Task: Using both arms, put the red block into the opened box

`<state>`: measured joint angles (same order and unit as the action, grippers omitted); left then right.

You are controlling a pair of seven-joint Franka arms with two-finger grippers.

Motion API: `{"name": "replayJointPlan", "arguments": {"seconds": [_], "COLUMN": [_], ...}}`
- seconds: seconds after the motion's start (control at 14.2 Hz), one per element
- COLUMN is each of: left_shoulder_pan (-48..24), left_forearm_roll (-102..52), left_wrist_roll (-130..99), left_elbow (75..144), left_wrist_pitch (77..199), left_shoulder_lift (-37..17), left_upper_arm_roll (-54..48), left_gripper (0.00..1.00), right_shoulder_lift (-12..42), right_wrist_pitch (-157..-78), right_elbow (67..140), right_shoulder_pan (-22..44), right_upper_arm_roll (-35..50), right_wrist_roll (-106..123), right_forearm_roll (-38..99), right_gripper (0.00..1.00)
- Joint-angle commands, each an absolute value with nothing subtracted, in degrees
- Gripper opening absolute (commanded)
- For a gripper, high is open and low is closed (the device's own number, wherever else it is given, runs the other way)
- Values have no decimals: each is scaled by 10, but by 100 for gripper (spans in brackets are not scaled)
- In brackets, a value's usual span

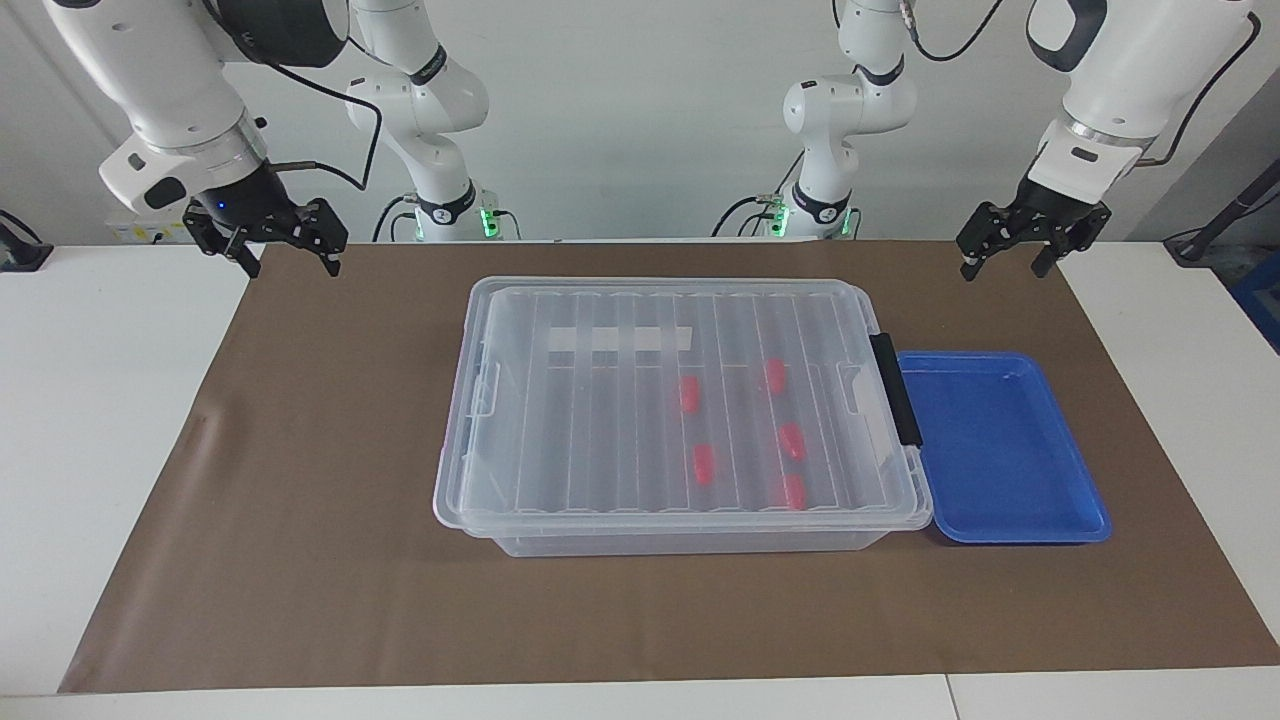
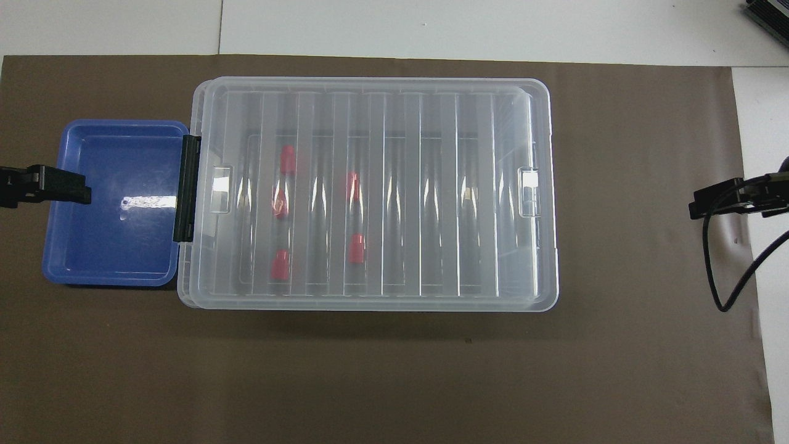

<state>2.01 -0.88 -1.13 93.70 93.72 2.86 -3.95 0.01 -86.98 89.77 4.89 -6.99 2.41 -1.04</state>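
Observation:
The clear box (image 1: pixel 690 542) stands mid-mat with its ribbed lid (image 1: pixel 600 400) lying closed on top. Several red blocks lie inside, seen through the lid, among them one (image 1: pixel 688 395) and another (image 1: pixel 791 441); in the overhead view one shows at the red block (image 2: pixel 356 250). A black handle (image 1: pixel 893 388) is at the box's end toward the left arm. My left gripper (image 1: pixel 1003 262) hangs open and empty in the air over the mat's edge near the left arm. My right gripper (image 1: pixel 290 262) hangs open and empty over the mat's edge near the right arm.
A shallow blue tray (image 1: pixel 1090 525) with nothing in it sits against the box's handle end. A brown mat (image 1: pixel 300 560) covers the table's middle, with white table (image 1: pixel 100 450) at either end. A dark cable (image 2: pixel 718 271) loops down from the right wrist.

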Motion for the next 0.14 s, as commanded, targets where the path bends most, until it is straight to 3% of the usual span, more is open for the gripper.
{"name": "replayJointPlan", "arguments": {"seconds": [0.0, 0.07], "left_shoulder_pan": [16, 16], "left_forearm_roll": [-18, -18], "left_wrist_roll": [-11, -11], "left_elbow": [962, 962], "left_wrist_pitch": [954, 954], "left_shoulder_lift": [47, 47], "left_upper_arm_roll": [-33, -33], "left_gripper": [100, 100], "right_shoulder_lift": [-4, -4], "right_wrist_pitch": [-878, -879], "right_elbow": [897, 897], "right_shoulder_pan": [43, 43], "right_upper_arm_roll": [-69, -69], "right_wrist_roll": [31, 30], "right_forearm_roll": [-8, -6], "right_gripper": [100, 100]}}
